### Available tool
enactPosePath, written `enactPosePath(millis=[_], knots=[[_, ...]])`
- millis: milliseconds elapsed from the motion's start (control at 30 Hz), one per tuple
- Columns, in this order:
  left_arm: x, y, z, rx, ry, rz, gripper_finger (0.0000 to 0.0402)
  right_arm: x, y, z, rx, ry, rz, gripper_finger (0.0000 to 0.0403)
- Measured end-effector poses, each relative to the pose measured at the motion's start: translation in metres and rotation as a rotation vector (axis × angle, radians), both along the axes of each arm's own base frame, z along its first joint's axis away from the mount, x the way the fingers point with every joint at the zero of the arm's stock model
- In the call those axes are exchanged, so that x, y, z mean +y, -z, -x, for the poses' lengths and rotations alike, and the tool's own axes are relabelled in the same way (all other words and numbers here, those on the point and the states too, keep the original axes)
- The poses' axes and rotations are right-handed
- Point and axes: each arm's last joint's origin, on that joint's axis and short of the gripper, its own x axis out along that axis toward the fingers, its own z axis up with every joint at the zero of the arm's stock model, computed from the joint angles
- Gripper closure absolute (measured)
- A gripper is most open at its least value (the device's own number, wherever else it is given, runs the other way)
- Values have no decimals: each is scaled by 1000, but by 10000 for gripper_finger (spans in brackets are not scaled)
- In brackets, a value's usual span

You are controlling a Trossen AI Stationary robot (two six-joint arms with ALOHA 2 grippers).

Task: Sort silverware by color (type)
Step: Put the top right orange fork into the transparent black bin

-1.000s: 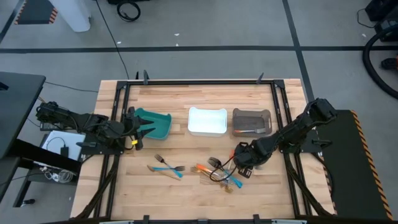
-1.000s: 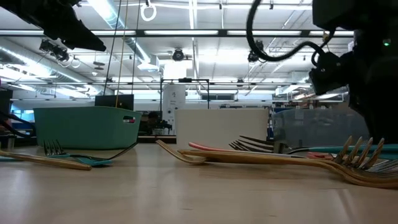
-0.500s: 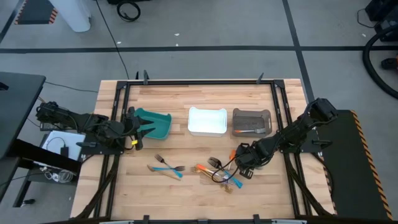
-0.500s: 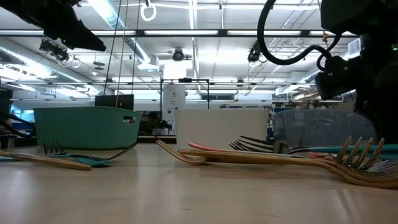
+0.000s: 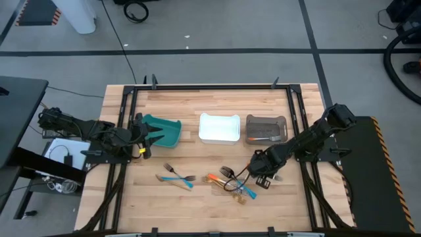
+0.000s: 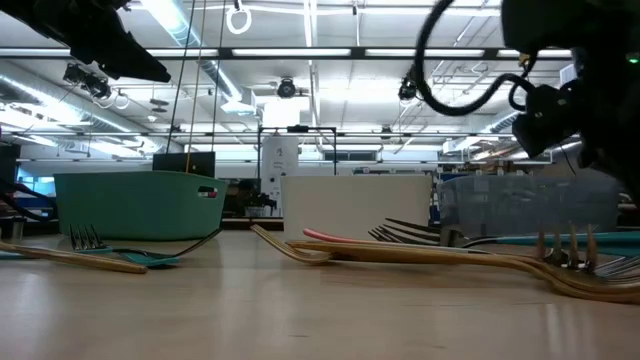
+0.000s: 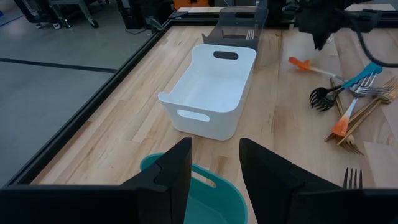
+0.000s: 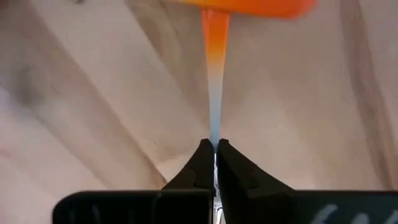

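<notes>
A heap of silverware [image 5: 231,183] with orange, blue and tan handles lies near the table's near edge, and three more pieces [image 5: 176,178] lie crossed to its left. My right gripper [image 5: 259,176] is low at the heap's right end, shut on a thin utensil with an orange far end [image 8: 249,6]. My left gripper [image 7: 214,165] waits open above the teal bin [image 5: 168,131]. In the low view, tan fork tines [image 6: 565,246] stand up at the right of the heap. My right gripper pinches the thin, pale end of the orange utensil [image 8: 215,134] between its two fingertips [image 8: 202,158]. The utensil shows edge-on and runs straight away from the fingers to its orange end. Whether it is lifted clear of the table, I cannot tell.
A teal, a white [image 5: 219,128] and a grey bin [image 5: 266,128] stand in a row across the middle of the table. The grey one holds a utensil. Bare wood lies between the bins and the silverware. Black rails [image 5: 299,131] run along both sides.
My right gripper has shifted a little toward the table's right edge, staying low at the heap. In the low view the tan fork tines at the right have gone from leaning to standing upright and sit slightly lower.
</notes>
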Motion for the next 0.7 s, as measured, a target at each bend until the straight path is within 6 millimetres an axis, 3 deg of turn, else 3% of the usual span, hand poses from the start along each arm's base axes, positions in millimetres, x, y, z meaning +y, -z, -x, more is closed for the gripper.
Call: enactPosePath(millis=[300,533,700], knots=[[0,0,0,1,0,-1,259,-20,-12,-7,128,65,-216,394],[0,0,0,1,0,0,259,-31,-15,2,249,92,-251,394],[0,0,0,2,0,-1,259,-33,-23,-5,213,40,-276,394]])
